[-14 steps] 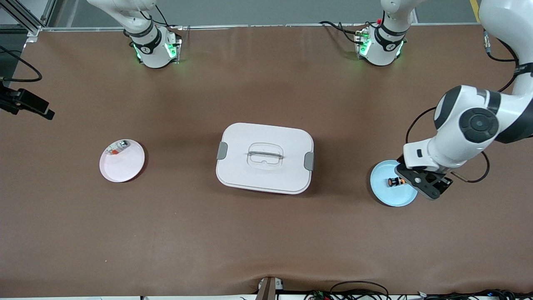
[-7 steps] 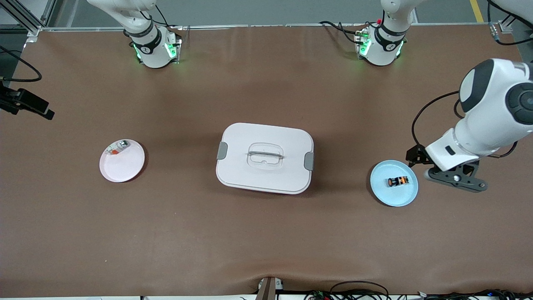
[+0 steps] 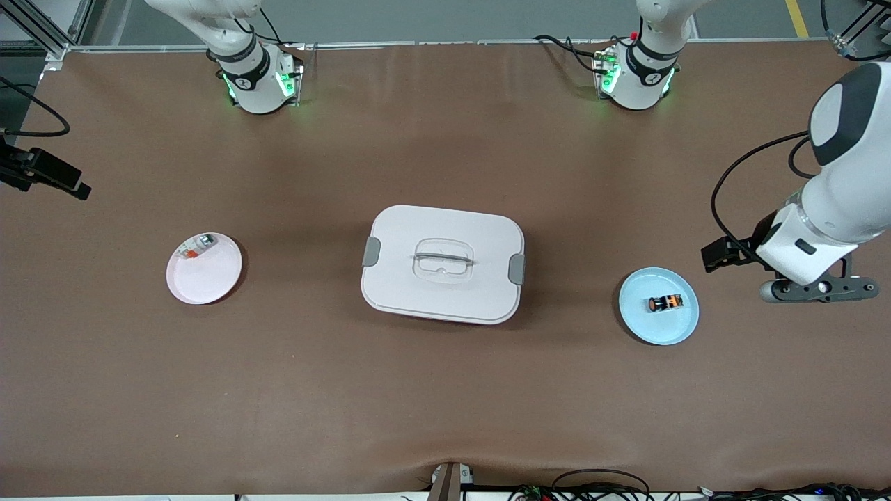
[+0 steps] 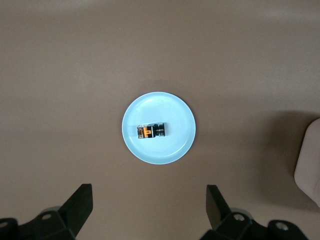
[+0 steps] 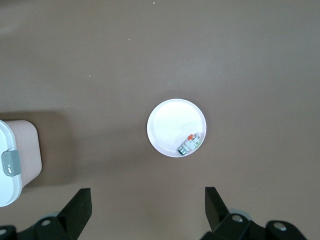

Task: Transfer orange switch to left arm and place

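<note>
Pale pink round plate (image 3: 204,269) carrying a small silver and orange-red part (image 3: 195,248); glossy white rounded box (image 3: 443,263); light-blue plate (image 3: 658,306) holding the cylindrical orange switch (image 3: 663,303). Left gripper (image 4: 149,210) spread, empty; right gripper (image 5: 148,209) spread, its arm mostly cut off.

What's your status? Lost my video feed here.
Left gripper open, empty, beside blue plate. Right gripper open, high over pink plate. Orange switch lying on blue plate. Box mid-table between plates.
</note>
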Available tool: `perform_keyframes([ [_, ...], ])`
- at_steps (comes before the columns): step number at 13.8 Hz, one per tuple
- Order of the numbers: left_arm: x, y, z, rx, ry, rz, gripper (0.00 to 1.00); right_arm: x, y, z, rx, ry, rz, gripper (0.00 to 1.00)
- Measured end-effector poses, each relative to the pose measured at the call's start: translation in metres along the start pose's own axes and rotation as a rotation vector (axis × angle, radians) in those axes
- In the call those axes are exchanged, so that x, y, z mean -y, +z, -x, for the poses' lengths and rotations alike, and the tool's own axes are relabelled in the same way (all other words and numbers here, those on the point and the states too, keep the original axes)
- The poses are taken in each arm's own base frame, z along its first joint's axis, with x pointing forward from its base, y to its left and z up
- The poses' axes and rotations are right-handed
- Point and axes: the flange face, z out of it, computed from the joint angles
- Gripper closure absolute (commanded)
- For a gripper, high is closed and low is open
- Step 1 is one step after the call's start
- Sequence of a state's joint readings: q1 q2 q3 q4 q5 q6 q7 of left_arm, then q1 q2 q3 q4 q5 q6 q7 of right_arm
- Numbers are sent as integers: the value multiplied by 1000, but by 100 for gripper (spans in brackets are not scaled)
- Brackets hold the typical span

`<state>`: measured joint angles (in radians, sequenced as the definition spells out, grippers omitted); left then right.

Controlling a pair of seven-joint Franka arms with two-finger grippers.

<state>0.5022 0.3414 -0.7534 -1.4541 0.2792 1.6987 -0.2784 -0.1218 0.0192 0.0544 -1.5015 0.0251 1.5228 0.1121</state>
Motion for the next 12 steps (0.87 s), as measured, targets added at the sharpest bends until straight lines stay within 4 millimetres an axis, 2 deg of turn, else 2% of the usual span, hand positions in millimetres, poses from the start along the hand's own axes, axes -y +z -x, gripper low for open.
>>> perform_keyframes([
  [2,7,-3,-1,1,-13,-2,0,0,0,0,0,0,0,0],
  [5,33,-14,-1,-16,-54,-8,0,0,0,0,0,0,0,0],
  [8,56,-21,7,15,-84,-30,0,0,0,0,0,0,0,0],
  [10,56,-34,14,15,-90,-47,0,0,0,0,0,0,0,0],
  [12,50,-58,25,-14,-84,-59,0,0,0,0,0,0,0,0],
])
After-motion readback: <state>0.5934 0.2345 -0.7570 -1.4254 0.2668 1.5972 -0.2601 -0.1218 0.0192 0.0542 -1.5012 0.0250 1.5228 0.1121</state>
